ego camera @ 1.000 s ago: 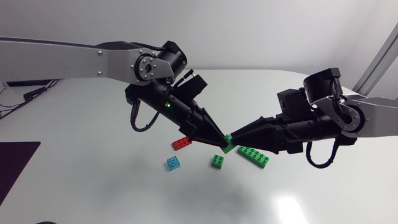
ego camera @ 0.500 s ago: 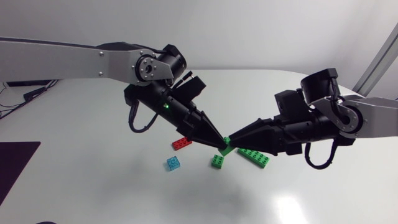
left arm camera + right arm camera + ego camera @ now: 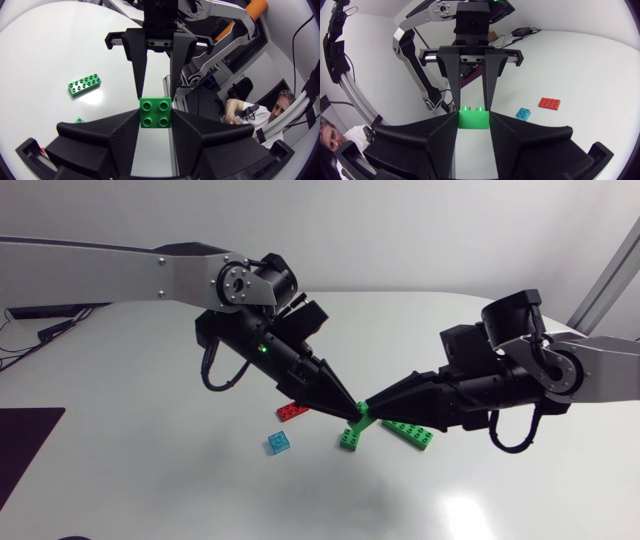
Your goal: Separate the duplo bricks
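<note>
- Since the earlier frames, the green brick [image 3: 361,414] is being shifted slightly toward the left arm's side, and that arm's wrist is being raised.
- The brick is being held above the table [image 3: 150,480], where both grippers' tips are meeting.
- It is being clamped by the left gripper [image 3: 352,408], with fingers pressed on two opposite sides and the studs facing that wrist.
- It is likewise being pinched from the opposite end by the right gripper [image 3: 372,406].
- The left arm is being angled steeply downward, while the right arm is being kept nearly level.
- A small green brick [image 3: 349,438], a long green brick [image 3: 408,430], a red brick [image 3: 292,411] and a blue brick [image 3: 278,444] are lying nearby.
</note>
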Controlling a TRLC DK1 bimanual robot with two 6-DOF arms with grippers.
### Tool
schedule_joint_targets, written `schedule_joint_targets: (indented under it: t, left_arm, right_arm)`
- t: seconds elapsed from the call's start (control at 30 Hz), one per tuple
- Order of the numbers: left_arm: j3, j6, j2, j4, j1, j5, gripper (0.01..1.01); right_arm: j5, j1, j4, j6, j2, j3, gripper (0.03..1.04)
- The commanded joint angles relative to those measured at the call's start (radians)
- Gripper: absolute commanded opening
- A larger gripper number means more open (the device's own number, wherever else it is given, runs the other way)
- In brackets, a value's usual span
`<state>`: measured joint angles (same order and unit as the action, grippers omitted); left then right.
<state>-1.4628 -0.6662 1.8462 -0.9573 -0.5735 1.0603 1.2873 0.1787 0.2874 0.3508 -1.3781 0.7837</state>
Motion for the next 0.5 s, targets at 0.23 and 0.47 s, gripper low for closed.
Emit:
schedule_joint_targets:
  t: [0.23,0.47]
  left_arm:
    - [-0.013,-0.122,-0.005,-0.121,-0.014,0.046,0.226]
    - [0.005,-0.134,-0.027,-0.126,-0.006,-0.003,0.226]
  right_arm:
    - [-0.014,-0.041,-0.005,-0.001,0.031,0.0,0.72]
    - [-0.032,-0.064,-0.005,-0.004,0.082,-0.014,0.9]
